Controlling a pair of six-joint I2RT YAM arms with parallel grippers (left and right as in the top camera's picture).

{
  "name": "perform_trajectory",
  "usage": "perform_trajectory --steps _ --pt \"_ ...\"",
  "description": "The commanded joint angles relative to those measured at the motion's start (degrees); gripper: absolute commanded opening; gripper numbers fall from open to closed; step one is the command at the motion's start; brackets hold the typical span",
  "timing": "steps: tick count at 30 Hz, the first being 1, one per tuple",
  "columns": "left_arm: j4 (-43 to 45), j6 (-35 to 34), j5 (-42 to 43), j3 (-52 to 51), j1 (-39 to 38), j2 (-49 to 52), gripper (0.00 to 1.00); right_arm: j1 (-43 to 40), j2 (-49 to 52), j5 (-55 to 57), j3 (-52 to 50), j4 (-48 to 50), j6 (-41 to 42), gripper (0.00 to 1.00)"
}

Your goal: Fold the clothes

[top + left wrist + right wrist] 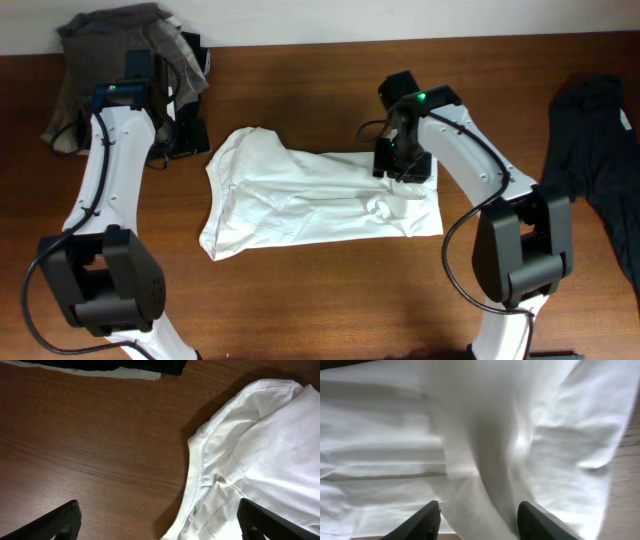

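The white T-shirt (320,195) lies in the middle of the bench (300,300), between my two arms. It is gathered into a long, uneven band running left to right. I judge the fold about half made. The cloth is narrowed, but its left end bulges and its right end is bunched in creases, so it looks as if it needs smoothing and a fold across its length.

My right end effector (479,505) hangs low over the shirt's upper right edge. Its fingers (427,520) are parted about halfway, with a soft raised ridge of cloth running between them, apparently loose and not pinched. My left end effector (159,510) is spread wide and empty over bare wood, just beside a stitched hem.

The fabric is thin, matte and limp, and it wrinkles easily. The bench is smooth brown woodgrain. A grey-brown heap (110,50) and a dark navy garment (600,140) lie off to the sides.
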Motion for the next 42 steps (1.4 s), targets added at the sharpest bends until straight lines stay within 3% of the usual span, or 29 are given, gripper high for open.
perform_trajectory --steps 1,11,18,24,34,39,42 --pt "-0.09 0.33 0.46 -0.72 0.39 0.42 0.99 -0.02 0.44 0.72 0.81 -0.72 1.03 0.57" --pt "-0.07 0.33 0.44 -0.72 0.39 0.42 0.99 -10.34 -0.63 5.57 15.43 -15.08 -2.62 0.60" --pt "-0.04 0.33 0.46 -0.72 0.39 0.42 0.99 -16.17 -0.61 -2.86 13.22 -16.24 -11.37 0.59" --pt "-0.07 0.33 0.44 -0.72 0.39 0.42 0.99 -13.88 -0.59 -9.03 9.64 -13.81 -12.72 0.55" --pt "-0.04 0.33 0.44 -0.72 0.39 0.42 0.99 -2.23 -0.63 -13.27 3.45 -3.54 -12.50 0.56" --pt "-0.04 0.33 0.46 -0.72 0.37 0.42 0.99 -2.16 -1.22 -13.99 11.06 -6.88 -14.71 0.56" --pt "-0.04 0.33 0.48 -0.72 0.39 0.42 0.99 -2.29 -1.42 -12.11 17.59 -12.33 -17.05 0.65"
